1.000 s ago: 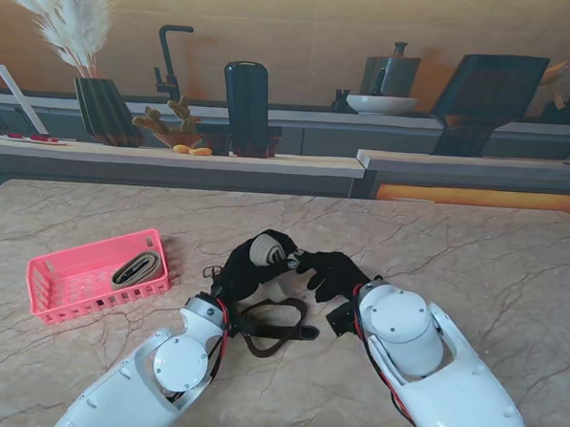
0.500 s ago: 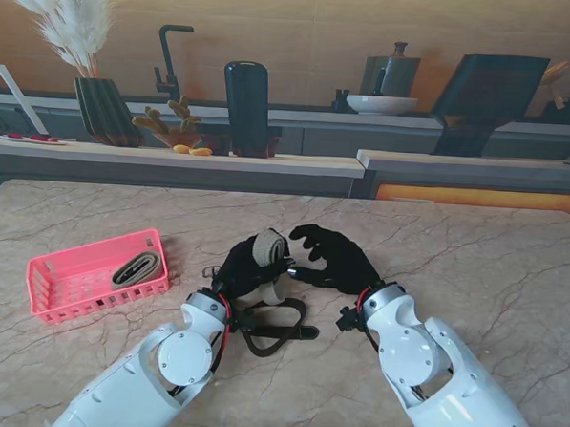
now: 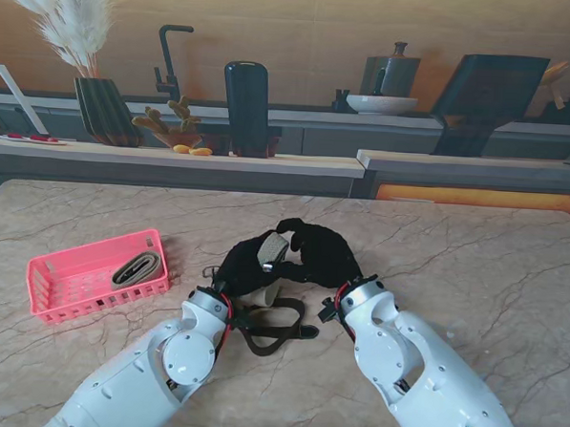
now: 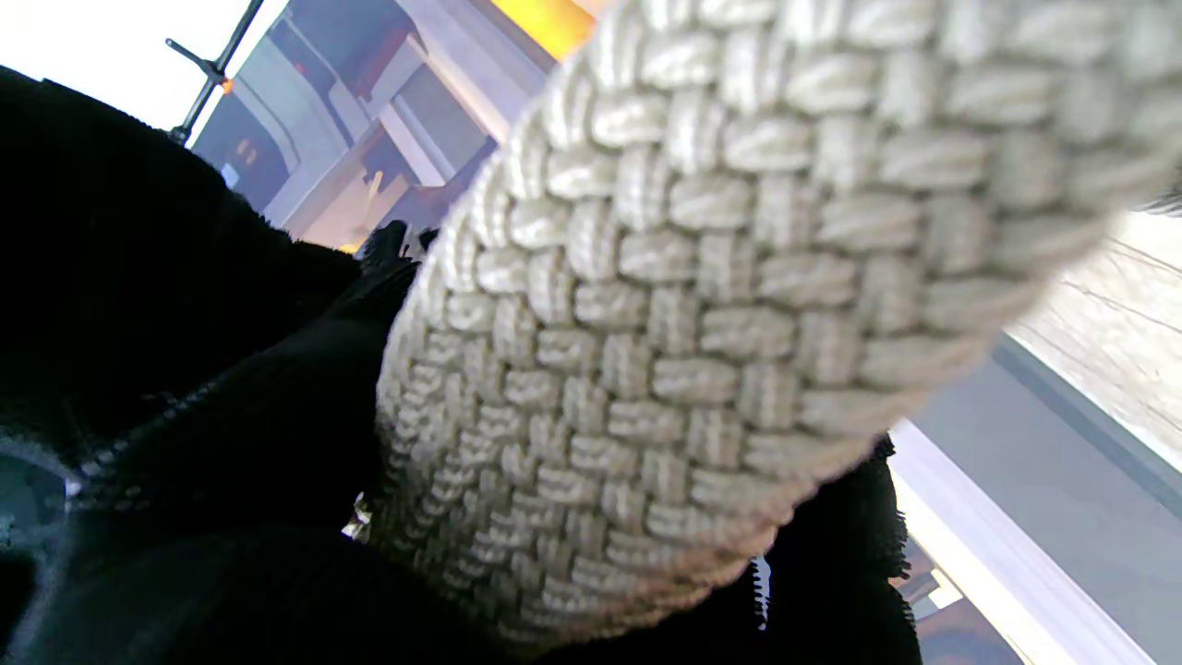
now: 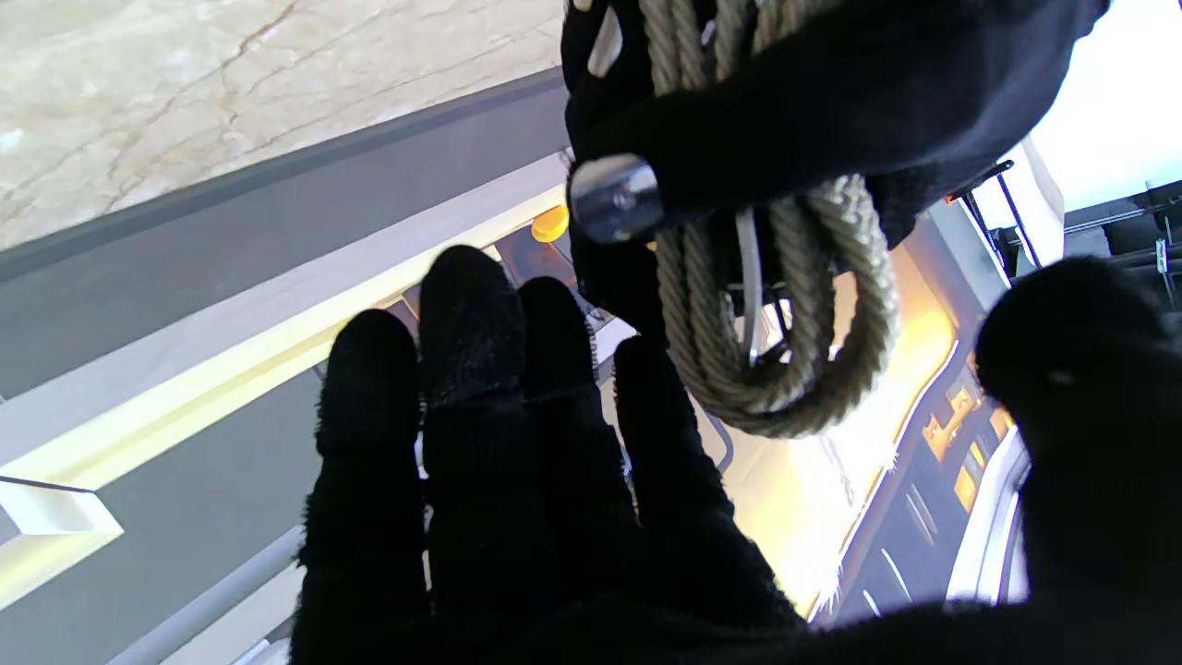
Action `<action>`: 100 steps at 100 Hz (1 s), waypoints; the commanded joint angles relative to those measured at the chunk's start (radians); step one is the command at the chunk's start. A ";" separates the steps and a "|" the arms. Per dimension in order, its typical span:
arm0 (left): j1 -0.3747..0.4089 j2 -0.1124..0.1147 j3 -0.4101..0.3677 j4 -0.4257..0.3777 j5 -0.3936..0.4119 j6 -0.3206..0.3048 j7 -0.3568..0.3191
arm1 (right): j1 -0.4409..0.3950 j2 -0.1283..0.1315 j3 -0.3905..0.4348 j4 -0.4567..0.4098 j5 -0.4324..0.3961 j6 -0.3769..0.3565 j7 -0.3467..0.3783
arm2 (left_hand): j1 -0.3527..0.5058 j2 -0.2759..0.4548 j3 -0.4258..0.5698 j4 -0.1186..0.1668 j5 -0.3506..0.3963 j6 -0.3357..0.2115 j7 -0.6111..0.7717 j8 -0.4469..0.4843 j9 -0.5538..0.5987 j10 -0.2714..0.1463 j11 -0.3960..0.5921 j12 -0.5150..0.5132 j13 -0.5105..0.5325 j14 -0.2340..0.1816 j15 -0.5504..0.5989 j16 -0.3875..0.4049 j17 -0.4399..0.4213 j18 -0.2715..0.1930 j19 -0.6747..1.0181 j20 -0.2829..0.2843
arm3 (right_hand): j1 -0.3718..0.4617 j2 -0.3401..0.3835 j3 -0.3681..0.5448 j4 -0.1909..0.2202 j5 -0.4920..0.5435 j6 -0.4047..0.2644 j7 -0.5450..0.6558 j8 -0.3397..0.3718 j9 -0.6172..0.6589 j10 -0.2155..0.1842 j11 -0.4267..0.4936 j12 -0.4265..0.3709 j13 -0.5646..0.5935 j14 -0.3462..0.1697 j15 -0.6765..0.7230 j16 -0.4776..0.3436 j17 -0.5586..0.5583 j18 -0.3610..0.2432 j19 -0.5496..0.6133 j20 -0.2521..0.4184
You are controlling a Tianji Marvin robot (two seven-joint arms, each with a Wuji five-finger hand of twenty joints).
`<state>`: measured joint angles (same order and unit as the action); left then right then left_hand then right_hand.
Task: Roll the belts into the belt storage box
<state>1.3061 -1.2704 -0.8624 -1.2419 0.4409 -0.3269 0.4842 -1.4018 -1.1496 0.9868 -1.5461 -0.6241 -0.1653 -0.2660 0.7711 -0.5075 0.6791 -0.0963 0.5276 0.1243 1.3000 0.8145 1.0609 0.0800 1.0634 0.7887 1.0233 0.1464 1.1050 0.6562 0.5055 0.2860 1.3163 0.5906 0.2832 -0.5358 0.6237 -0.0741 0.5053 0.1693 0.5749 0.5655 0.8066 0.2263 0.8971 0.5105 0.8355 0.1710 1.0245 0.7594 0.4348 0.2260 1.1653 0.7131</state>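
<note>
Marble table [image 3: 473,271]: broad, mostly bare to the right and far side. Nothing there blocks the path left toward the box.

Belt storage box [image 3: 47,278]: pink slatted basket, near-left of the table, well apart from the hands. One rolled beige belt [image 3: 135,269] already lies inside, taking the right portion; room remains on its left side, judging from the stand view.

Dark belt [image 3: 271,329]: brown strap, looped loosely on the table just near of the hands, between the two forearms. Not yet rolled. It could snag a wrist on the carry.

Left hand [image 3: 247,266]: fingers curled around the woven belt coil [image 4: 702,305], held off the table at centre. Left wrist view is filled by the braid.

Right hand [image 3: 319,254]: just beside the coil on its right. Right wrist view shows four fingers [image 5: 471,369] pressed together and extended, thumb apart, holding nothing. The coil hangs just past the fingertips.

Handling judgement: braided cord, light, soft, grippy rather than slippery, not fragile. Coil will spring loose if released. Best hold is across the wound layers, pinching the flat faces so the loose end stays trapped.
</note>
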 commanded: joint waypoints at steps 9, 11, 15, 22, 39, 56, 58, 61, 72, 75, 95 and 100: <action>-0.006 0.000 0.005 0.005 0.013 0.001 0.008 | 0.028 -0.014 -0.036 0.007 -0.068 0.031 -0.028 | 0.002 -0.021 0.055 0.034 -0.019 -0.019 0.049 0.018 0.052 -0.058 0.161 0.044 0.040 -0.015 0.033 0.000 0.000 0.020 0.045 0.019 | -0.038 0.083 -0.015 0.015 0.120 -0.083 0.148 0.074 0.126 0.037 0.060 0.003 0.111 0.060 0.099 0.023 0.048 0.061 0.139 0.018; -0.006 0.000 0.005 0.005 0.014 0.001 0.008 | 0.032 -0.013 -0.040 0.009 -0.084 0.035 -0.033 | 0.002 -0.020 0.056 0.034 -0.018 -0.019 0.049 0.018 0.052 -0.058 0.161 0.044 0.039 -0.014 0.032 -0.001 -0.001 0.021 0.045 0.019 | -0.033 0.091 -0.016 0.016 0.136 -0.087 0.159 0.080 0.144 0.037 0.065 0.003 0.127 0.064 0.107 0.023 0.058 0.065 0.149 0.017; -0.005 0.000 0.005 0.004 0.013 0.002 0.007 | 0.039 -0.010 -0.046 0.013 -0.108 0.041 -0.038 | 0.003 -0.021 0.055 0.033 -0.019 -0.018 0.049 0.017 0.051 -0.058 0.161 0.043 0.038 -0.014 0.032 -0.002 -0.001 0.022 0.044 0.019 | -0.011 0.105 -0.033 0.017 0.174 -0.101 0.191 0.093 0.187 0.031 0.072 -0.003 0.164 0.067 0.123 0.019 0.082 0.072 0.174 0.009; -0.005 0.001 0.004 0.004 0.014 0.003 0.007 | 0.047 -0.009 -0.056 0.017 -0.116 0.047 -0.037 | 0.003 -0.022 0.055 0.033 -0.018 -0.019 0.049 0.017 0.051 -0.058 0.161 0.042 0.037 -0.012 0.031 -0.004 -0.002 0.022 0.044 0.019 | 0.017 0.097 -0.041 0.020 0.230 -0.110 0.216 0.098 0.246 0.030 0.069 -0.014 0.207 0.078 0.134 0.013 0.103 0.079 0.197 0.000; -0.004 0.001 0.003 0.003 0.013 0.005 0.006 | 0.060 -0.006 -0.075 0.029 -0.123 0.066 -0.022 | 0.005 -0.023 0.054 0.031 -0.017 -0.020 0.048 0.016 0.051 -0.057 0.162 0.040 0.036 -0.010 0.030 -0.006 -0.004 0.021 0.042 0.018 | 0.112 0.114 -0.060 0.033 0.312 -0.109 0.211 0.078 0.316 0.034 0.048 -0.035 0.246 0.097 0.138 -0.001 0.118 0.089 0.227 -0.024; -0.006 0.002 0.005 0.003 0.014 0.008 0.003 | 0.078 -0.005 -0.097 0.043 -0.101 0.072 0.015 | 0.006 -0.025 0.054 0.029 -0.013 -0.020 0.048 0.013 0.050 -0.055 0.161 0.038 0.038 -0.009 0.030 -0.009 -0.003 0.024 0.042 0.019 | 0.160 0.064 0.110 0.027 0.368 -0.113 0.176 0.044 0.357 0.029 0.004 -0.056 0.245 0.105 0.123 -0.009 0.107 0.088 0.225 -0.041; -0.005 0.002 0.005 0.003 0.013 0.008 0.003 | 0.080 -0.005 -0.100 0.045 -0.103 0.072 0.017 | 0.007 -0.026 0.054 0.029 -0.013 -0.019 0.048 0.012 0.050 -0.055 0.161 0.038 0.038 -0.009 0.030 -0.010 -0.002 0.025 0.042 0.020 | 0.162 0.053 0.133 0.022 0.367 -0.112 0.168 0.038 0.357 0.029 -0.004 -0.058 0.244 0.105 0.118 -0.011 0.105 0.089 0.223 -0.042; -0.005 0.001 0.004 0.001 0.011 0.009 0.002 | 0.085 -0.004 -0.105 0.050 -0.107 0.072 0.018 | 0.007 -0.028 0.054 0.029 -0.010 -0.018 0.048 0.011 0.054 -0.054 0.160 0.037 0.042 -0.008 0.030 -0.011 0.001 0.025 0.043 0.020 | 0.170 0.043 0.144 0.018 0.363 -0.112 0.163 0.032 0.355 0.029 -0.007 -0.059 0.242 0.104 0.116 -0.012 0.105 0.089 0.223 -0.042; -0.001 0.001 0.002 -0.003 0.005 0.012 0.000 | 0.097 -0.004 -0.124 0.061 -0.105 0.078 0.033 | 0.008 -0.031 0.059 0.026 -0.006 -0.010 0.051 0.003 0.064 -0.052 0.152 0.029 0.053 -0.008 0.023 -0.019 0.015 0.032 0.042 0.018 | 0.238 -0.040 0.223 -0.047 0.346 -0.109 0.233 -0.110 0.364 0.027 -0.037 -0.067 0.244 0.104 0.086 -0.026 0.103 0.087 0.219 -0.045; -0.001 0.001 0.001 -0.004 0.004 0.013 0.000 | 0.099 -0.003 -0.127 0.061 -0.103 0.082 0.039 | 0.007 -0.031 0.058 0.025 -0.006 -0.010 0.051 0.000 0.067 -0.056 0.150 0.027 0.055 -0.011 0.022 -0.022 0.019 0.033 0.040 0.016 | 0.255 -0.064 0.243 -0.060 0.342 -0.112 0.246 -0.127 0.370 0.019 -0.054 -0.075 0.246 0.098 0.068 -0.035 0.103 0.082 0.213 -0.048; 0.004 -0.002 -0.008 -0.010 -0.011 0.030 0.000 | 0.097 0.000 -0.139 0.045 -0.077 0.120 0.088 | 0.010 -0.028 0.055 0.023 -0.007 -0.001 0.053 -0.005 0.071 -0.053 0.145 0.022 0.063 -0.011 0.018 -0.028 0.029 0.034 0.038 0.013 | 0.301 -0.172 0.320 -0.103 0.328 -0.133 0.276 -0.191 0.388 -0.028 -0.145 -0.107 0.253 0.048 -0.067 -0.093 0.103 0.051 0.178 -0.061; 0.005 -0.002 -0.009 -0.012 -0.016 0.033 0.001 | 0.098 -0.002 -0.143 0.043 -0.064 0.130 0.096 | 0.011 -0.027 0.055 0.023 -0.008 0.000 0.053 -0.005 0.071 -0.053 0.145 0.022 0.063 -0.012 0.018 -0.029 0.029 0.035 0.037 0.012 | 0.344 -0.188 0.331 -0.119 0.315 -0.146 0.346 -0.249 0.408 -0.044 -0.163 -0.113 0.267 0.033 -0.097 -0.107 0.114 0.035 0.168 -0.061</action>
<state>1.3199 -1.2582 -0.8643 -1.2182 0.4323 -0.2911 0.4777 -1.2837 -1.1468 0.8657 -1.5120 -0.6970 -0.0399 -0.1889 0.7729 -0.5302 0.6940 -0.0959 0.5713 0.1893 1.3477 0.8136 1.0854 0.0930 1.0997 0.7887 1.0487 0.1587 1.1156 0.6335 0.5292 0.3062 1.3167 0.5928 0.5169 -0.6398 0.8728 -0.1603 0.7654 0.2506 0.7492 0.3345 1.1568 0.2104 0.7530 0.4032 1.0681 0.2183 0.9668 0.6693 0.5462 0.3216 1.3209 0.6610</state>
